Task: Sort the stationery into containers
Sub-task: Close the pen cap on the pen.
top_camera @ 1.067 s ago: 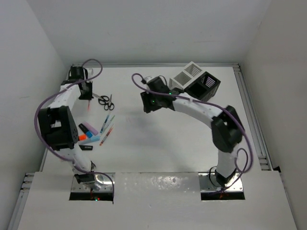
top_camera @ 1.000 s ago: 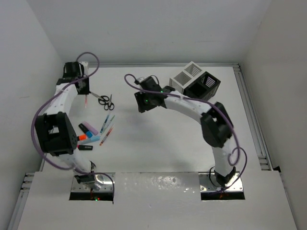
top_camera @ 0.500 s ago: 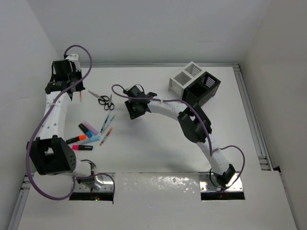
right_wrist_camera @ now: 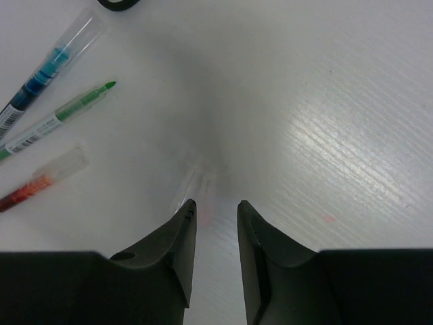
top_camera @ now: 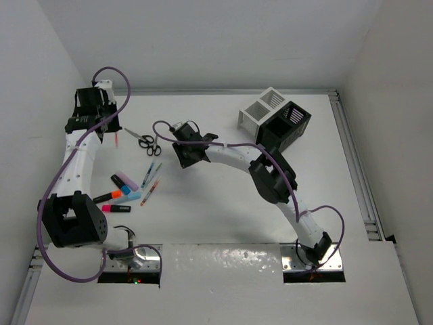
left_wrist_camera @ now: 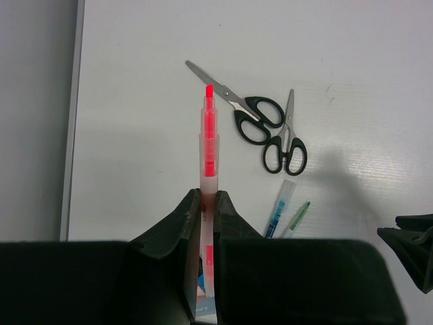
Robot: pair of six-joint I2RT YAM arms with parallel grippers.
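My left gripper (left_wrist_camera: 208, 196) is shut on a thin red pen (left_wrist_camera: 209, 132), uncapped, its tip pointing out past the fingertips. It hangs over the far left of the table (top_camera: 108, 127), near two pairs of black-handled scissors (left_wrist_camera: 260, 120). My right gripper (right_wrist_camera: 215, 206) stands open low over the table, nothing between its fingers; a clear pen cap (right_wrist_camera: 191, 184) lies just ahead of its left fingertip. Blue (right_wrist_camera: 47, 68), green (right_wrist_camera: 64, 112) and red (right_wrist_camera: 37, 184) pens lie to its left. The white (top_camera: 260, 108) and black (top_camera: 287, 123) containers stand joined at the back right.
Several chunky highlighters (top_camera: 122, 186) and a black one lie at the near left, beside the pens (top_camera: 152, 179). The left wall runs close beside the left arm. The right arm (top_camera: 270, 176) stretches across the table's middle.
The left arm rose at the far left corner, keeping the red pen. The right gripper travelled left from near the containers to beside the pens and scissors, and its jaws narrowed.
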